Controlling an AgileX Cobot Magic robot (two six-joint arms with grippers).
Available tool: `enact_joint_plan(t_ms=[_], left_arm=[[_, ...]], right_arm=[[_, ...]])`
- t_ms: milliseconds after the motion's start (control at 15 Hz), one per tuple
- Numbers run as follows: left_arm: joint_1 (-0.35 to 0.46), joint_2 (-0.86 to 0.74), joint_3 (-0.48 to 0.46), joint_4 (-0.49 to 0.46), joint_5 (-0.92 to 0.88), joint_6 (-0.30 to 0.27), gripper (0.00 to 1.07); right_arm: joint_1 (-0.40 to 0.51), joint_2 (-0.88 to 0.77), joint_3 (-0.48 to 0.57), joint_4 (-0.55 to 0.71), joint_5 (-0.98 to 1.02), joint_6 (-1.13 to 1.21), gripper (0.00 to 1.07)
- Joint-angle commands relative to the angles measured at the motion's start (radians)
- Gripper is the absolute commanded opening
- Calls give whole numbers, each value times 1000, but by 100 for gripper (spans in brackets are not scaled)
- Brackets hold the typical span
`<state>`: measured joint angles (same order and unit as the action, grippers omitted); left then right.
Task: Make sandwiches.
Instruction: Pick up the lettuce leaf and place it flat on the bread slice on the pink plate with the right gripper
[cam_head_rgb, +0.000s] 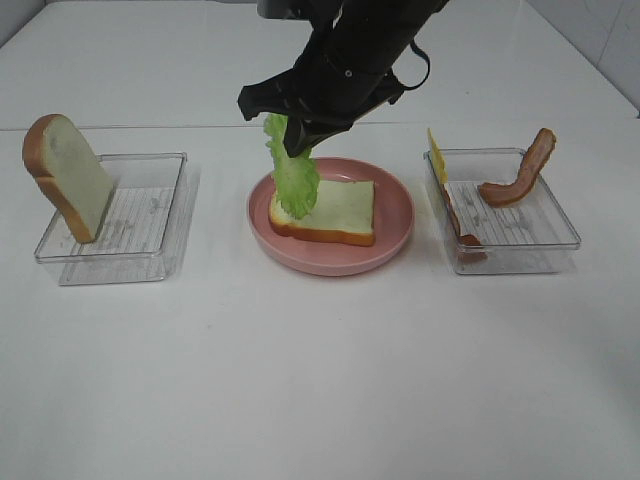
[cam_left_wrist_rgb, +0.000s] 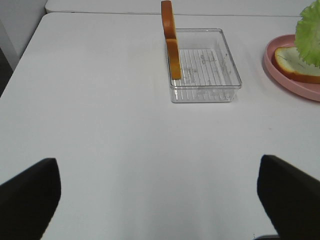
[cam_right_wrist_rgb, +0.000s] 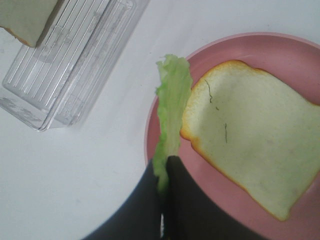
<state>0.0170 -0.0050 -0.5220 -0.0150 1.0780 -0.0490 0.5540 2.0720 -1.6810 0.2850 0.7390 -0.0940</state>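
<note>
A bread slice (cam_head_rgb: 335, 212) lies flat on the pink plate (cam_head_rgb: 395, 240) in the middle. My right gripper (cam_head_rgb: 290, 132) hangs above the plate's left side, shut on a ruffled green lettuce leaf (cam_head_rgb: 293, 172) that dangles down to the slice's left edge. In the right wrist view the lettuce leaf (cam_right_wrist_rgb: 171, 107) hangs from the gripper (cam_right_wrist_rgb: 164, 176) beside the bread slice (cam_right_wrist_rgb: 252, 150). A second bread slice (cam_head_rgb: 68, 176) leans upright in the left clear tray (cam_head_rgb: 125, 225). My left gripper (cam_left_wrist_rgb: 157, 200) is open over bare table, with nothing between its fingers.
The right clear tray (cam_head_rgb: 520, 235) holds a bacon strip (cam_head_rgb: 524, 170) leaning on its far rim and a yellow cheese slice (cam_head_rgb: 437, 156) standing at its left wall. The left wrist view shows the left tray (cam_left_wrist_rgb: 205, 67) and the plate's edge (cam_left_wrist_rgb: 280, 70).
</note>
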Motion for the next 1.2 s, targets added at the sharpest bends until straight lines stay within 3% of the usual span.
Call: enact_joint_plan(t_ms=[67, 333, 600, 667, 867, 1000, 1067, 1133, 1200], left_arm=[[3, -17, 1, -1, -5, 2, 101], [3, -17, 1, -1, -5, 2, 101], [3, -17, 1, -1, -5, 2, 101], [3, -17, 1, -1, -5, 2, 101], [3, -17, 1, -1, -5, 2, 101], [3, -17, 1, -1, -5, 2, 101], [3, -17, 1, -1, -5, 2, 101], [3, -17, 1, -1, -5, 2, 101], [3, -17, 1, -1, -5, 2, 101]], right_arm=[[0, 27, -9, 26, -45, -14, 0], [0, 87, -9, -41, -89, -4, 0], [-1, 123, -9, -240, -124, 94, 0], [-1, 131, -9, -376, -135, 184, 0], [-1, 136, -9, -422, -127, 230, 0], [-1, 136, -9, -422, -125, 229, 56], [-1, 136, -9, -428, -125, 229, 71], [-1, 136, -9, -440, -125, 226, 100], [-1, 135, -9, -444, -124, 224, 98]])
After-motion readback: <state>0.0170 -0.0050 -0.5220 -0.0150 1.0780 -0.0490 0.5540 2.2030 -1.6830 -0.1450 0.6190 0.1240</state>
